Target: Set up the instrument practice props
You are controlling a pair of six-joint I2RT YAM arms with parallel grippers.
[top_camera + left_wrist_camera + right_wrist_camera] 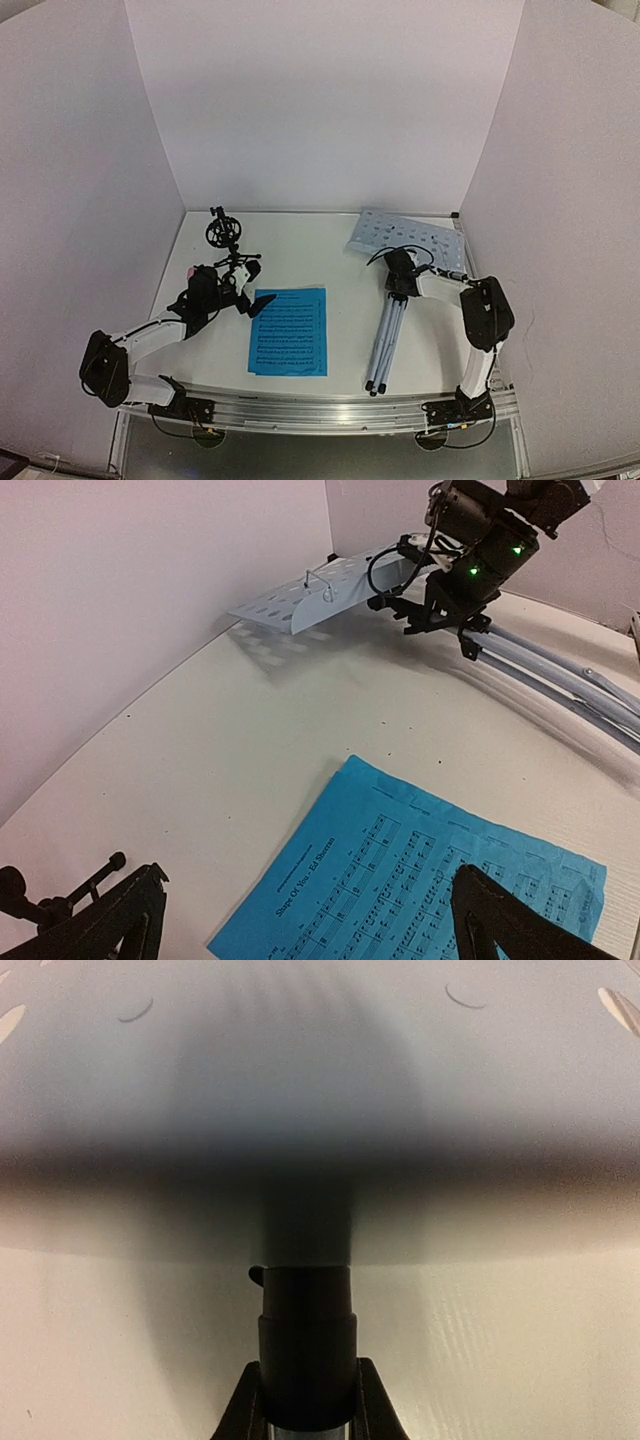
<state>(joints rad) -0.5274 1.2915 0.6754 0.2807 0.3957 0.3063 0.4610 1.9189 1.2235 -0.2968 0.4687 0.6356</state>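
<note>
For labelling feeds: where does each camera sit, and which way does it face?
Top external: above and behind, looking down on both arms.
Left wrist: facing over the sheet music toward the right gripper; left fingers below.
Right wrist: close on the music stand pole; right fingers flank it.
Shared: sheet music, top and left.
</note>
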